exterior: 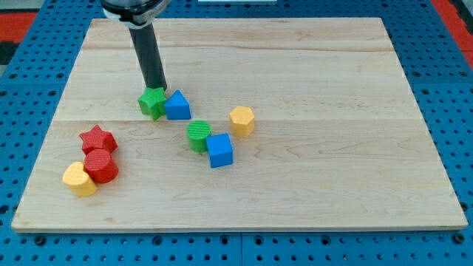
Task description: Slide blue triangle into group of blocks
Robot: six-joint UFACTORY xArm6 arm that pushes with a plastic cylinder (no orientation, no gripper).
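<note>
The blue triangle [177, 106] sits left of the board's middle, touching a green star [152, 102] on its left. My tip [157, 89] stands at the top edge of the green star, just up and left of the blue triangle. Down and right of the triangle lie a green cylinder [199, 136], a blue cube [219, 150] and a yellow hexagon [242, 120], close together. At the lower left a red star [97, 139], a red cylinder [100, 165] and a yellow heart [78, 179] form a tight cluster.
The blocks rest on a light wooden board [310, 89] lying on a blue perforated table [18, 111]. The dark rod [148, 55] comes down from the view's top left.
</note>
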